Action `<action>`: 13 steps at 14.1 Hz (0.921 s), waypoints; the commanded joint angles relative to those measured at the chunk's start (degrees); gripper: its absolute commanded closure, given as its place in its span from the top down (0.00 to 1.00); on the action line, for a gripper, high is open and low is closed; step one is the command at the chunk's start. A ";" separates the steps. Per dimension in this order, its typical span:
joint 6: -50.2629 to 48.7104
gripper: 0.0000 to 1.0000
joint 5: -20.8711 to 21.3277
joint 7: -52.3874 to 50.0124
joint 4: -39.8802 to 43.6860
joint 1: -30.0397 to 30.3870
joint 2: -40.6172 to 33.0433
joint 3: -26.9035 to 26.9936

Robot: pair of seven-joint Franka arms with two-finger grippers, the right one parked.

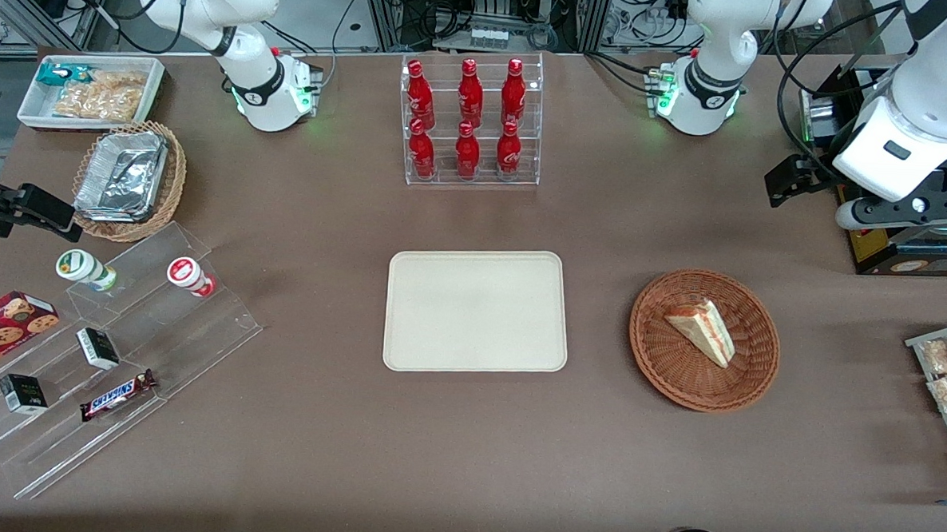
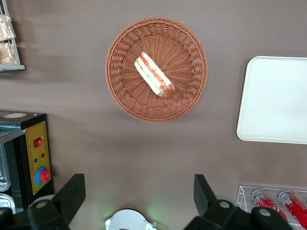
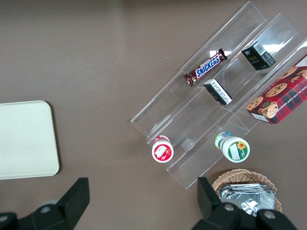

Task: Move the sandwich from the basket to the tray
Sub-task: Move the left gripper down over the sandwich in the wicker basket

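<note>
Lying on its side in the basket (image 1: 704,340), the sandwich (image 1: 702,329) is presented with its filling edge showing, so a grasp from above looks feasible. The tray (image 1: 475,311) is set just beside the basket, toward the parked arm's end of the table, and is seen bare, ready to receive it. The gripper (image 2: 139,194) is held high above the table, well clear of the basket, probably to keep the whole scene in sight before a descent. Its jaws are spread wide with nothing between them. The sandwich is not between the fingers (image 2: 72,194); it is seen well apart from them, so a reach toward the basket is judged necessary.
</note>
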 commanded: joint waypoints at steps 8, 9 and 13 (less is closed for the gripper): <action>1.12 1.00 -0.21 0.32 -0.51 0.52 11.78 1.56; 2.25 1.00 -0.21 -0.81 -0.69 0.52 14.07 3.05; 17.43 1.00 -0.73 -14.16 -9.10 0.43 17.35 4.29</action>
